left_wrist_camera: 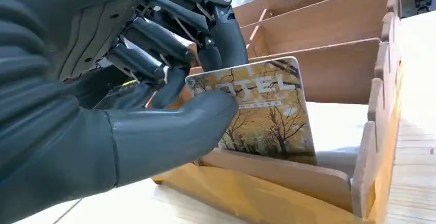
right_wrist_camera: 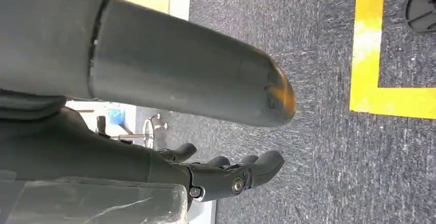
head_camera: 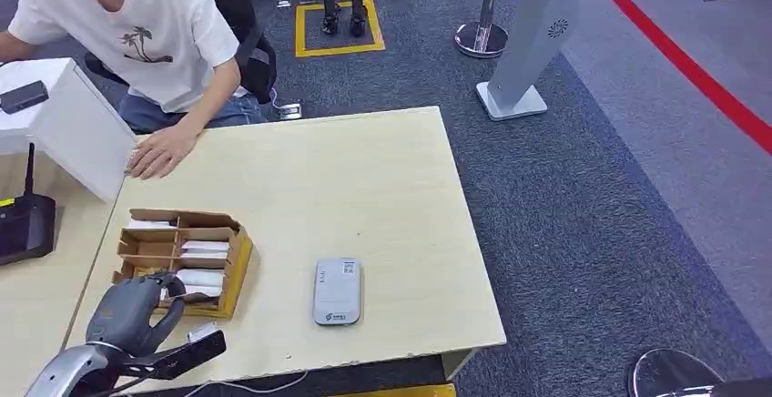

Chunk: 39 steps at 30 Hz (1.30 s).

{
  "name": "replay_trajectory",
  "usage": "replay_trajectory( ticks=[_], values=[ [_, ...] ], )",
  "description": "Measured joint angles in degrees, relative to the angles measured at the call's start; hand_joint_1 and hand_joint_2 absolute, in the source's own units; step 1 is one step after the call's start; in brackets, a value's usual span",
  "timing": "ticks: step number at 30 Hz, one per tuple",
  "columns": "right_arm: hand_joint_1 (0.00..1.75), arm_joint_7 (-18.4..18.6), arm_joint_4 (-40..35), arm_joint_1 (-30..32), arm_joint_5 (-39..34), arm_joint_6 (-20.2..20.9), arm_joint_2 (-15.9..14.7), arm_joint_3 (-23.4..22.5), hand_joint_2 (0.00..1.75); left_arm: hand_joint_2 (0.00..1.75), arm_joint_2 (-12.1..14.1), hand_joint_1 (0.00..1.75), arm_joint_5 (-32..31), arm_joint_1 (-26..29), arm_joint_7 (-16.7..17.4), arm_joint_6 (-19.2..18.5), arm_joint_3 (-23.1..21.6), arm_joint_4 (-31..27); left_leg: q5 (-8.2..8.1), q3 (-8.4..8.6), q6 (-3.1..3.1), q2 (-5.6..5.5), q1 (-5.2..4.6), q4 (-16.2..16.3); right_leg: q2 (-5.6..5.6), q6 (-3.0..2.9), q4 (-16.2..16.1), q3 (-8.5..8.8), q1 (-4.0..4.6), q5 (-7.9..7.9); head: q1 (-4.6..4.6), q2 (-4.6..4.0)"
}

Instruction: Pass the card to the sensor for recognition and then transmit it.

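Observation:
A card point(left_wrist_camera: 267, 111) printed with autumn trees stands in the nearest slot of the wooden card box point(left_wrist_camera: 288, 175). My left hand point(left_wrist_camera: 154, 106) pinches it, thumb on its printed face and fingers behind it. From the head view the left hand point(head_camera: 137, 310) sits over the near end of the box point(head_camera: 150, 247), which holds several white cards, at the table's front left. The grey sensor point(head_camera: 337, 290) lies flat on the table to the right of the box. My right hand point(right_wrist_camera: 169, 75) hangs over carpet with fingers point(right_wrist_camera: 231, 175) apart and holds nothing.
A person in a white shirt sits at the far left, one hand point(head_camera: 159, 153) resting on the table. A white box point(head_camera: 64, 124) and a black device point(head_camera: 23, 224) stand left of the card box. A grey post point(head_camera: 533, 42) stands on the carpet beyond the table.

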Motion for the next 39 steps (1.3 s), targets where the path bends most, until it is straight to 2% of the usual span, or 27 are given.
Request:
replay_trajectory(
  ticks=[5,10,15,29,34,39],
  values=[
    [0.00,-0.1,0.0,0.0,0.0,0.0,0.0,0.0,1.75,1.75,0.0,1.75,0.0,0.3,-0.2,0.7,0.0,-0.7,0.00,0.00,0.00,0.00,0.00,0.0,0.00,0.00,0.0,0.00,0.00,0.00,0.00,0.00],
    [0.00,-0.1,0.0,0.0,-0.1,0.0,0.0,0.0,1.75,1.75,-0.9,1.75,-2.1,0.3,-0.5,4.0,0.4,-1.3,0.00,0.00,0.00,-0.01,0.00,0.0,0.00,0.00,0.0,0.00,0.00,0.00,0.00,0.00],
    [0.00,-0.2,0.0,0.1,-0.1,0.0,0.0,0.0,1.75,1.75,-1.9,1.75,-2.8,-0.3,-0.5,5.5,1.5,-2.0,0.00,0.00,0.00,-0.01,0.00,0.0,0.00,0.00,0.0,0.00,0.00,0.00,0.00,0.00],
    [0.00,-0.3,0.0,0.2,0.0,0.2,0.0,0.0,1.75,1.75,-3.4,1.75,-3.5,-1.5,-0.5,6.6,3.3,-2.4,0.00,0.00,0.00,-0.01,0.00,0.0,0.00,0.00,0.0,-0.01,0.00,0.00,0.00,0.00],
    [0.00,-0.3,0.0,0.2,0.5,0.8,0.0,0.0,1.75,1.75,-4.3,1.75,-3.4,-3.1,-0.6,7.3,5.1,-2.4,0.00,0.00,0.00,-0.01,0.00,0.0,0.00,0.00,0.0,-0.01,0.00,0.00,0.00,0.00],
    [0.00,-0.3,0.0,0.2,1.5,1.0,0.0,0.0,1.75,1.75,-5.0,1.75,-2.4,-5.4,-0.3,7.6,9.2,-1.2,0.01,0.00,0.00,0.00,0.01,0.0,0.00,0.00,0.0,-0.01,0.00,0.00,0.00,0.00]
  ],
)
